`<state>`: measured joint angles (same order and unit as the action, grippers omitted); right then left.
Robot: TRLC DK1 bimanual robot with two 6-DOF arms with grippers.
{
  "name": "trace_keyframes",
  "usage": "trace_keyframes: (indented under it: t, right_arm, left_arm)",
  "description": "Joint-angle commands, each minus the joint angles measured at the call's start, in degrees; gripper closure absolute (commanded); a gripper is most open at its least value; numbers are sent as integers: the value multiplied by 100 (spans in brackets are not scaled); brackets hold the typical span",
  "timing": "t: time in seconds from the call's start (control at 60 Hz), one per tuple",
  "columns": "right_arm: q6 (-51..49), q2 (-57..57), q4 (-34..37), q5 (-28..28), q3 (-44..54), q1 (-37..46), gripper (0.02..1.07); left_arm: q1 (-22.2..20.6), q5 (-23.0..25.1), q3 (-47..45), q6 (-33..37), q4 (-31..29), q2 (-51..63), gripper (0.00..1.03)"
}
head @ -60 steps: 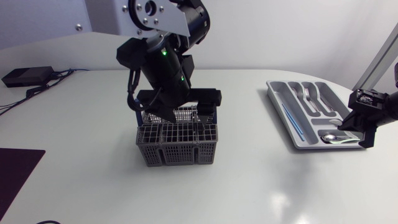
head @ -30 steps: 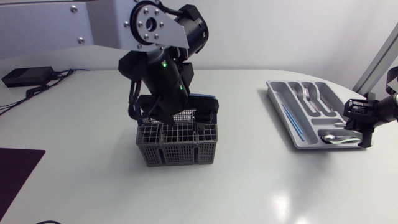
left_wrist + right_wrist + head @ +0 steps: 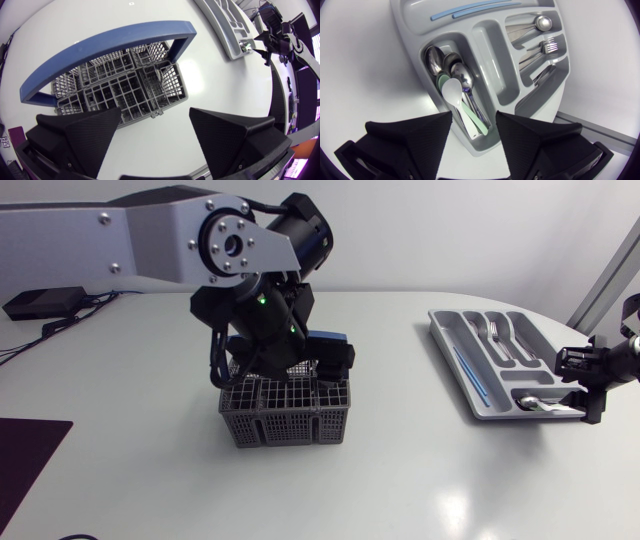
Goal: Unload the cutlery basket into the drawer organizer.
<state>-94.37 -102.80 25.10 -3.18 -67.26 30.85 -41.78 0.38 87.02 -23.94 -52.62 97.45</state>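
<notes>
Two robot arms work over a white desk. The left arm reaches in from the side, and its tool hangs directly above the dark grey mesh cutlery basket. The tool's fingers are spread wide with nothing between them. The basket stands upright near the desk's middle, and its blue handle arches just ahead of the fingers.

Well apart, at the desk's right side, lies the grey drawer organizer. The right tool hovers over one end of it, fingers apart and empty. Below is a compartment holding metal spoons, a white spoon and a pale green utensil. Forks lie in a neighbouring compartment, and two light blue sticks lie in the long slot.
</notes>
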Motion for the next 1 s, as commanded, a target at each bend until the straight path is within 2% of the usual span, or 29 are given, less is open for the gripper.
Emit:
trace_keyframes:
  t: [0.0,0.25,0.533,0.733,0.983]
  right_arm:
    - [-73,437,65,-42,284,-44,17]
    - [709,1289,1348,-754,267,-308,7]
    - [1808,2432,2306,-1554,486,-993,7]
    - [2906,2889,2798,-1800,521,-1696,7]
    - [3908,3258,2904,-1870,715,-2461,7]
  left_arm:
    - [-14,-100,-221,57,85,-218,9]
    - [56,-117,-449,57,349,-393,10]
    - [126,-117,-854,48,885,-587,12]
    - [170,-109,-1056,57,1219,-587,12]
    - [170,-100,-1065,-172,1430,-472,12]
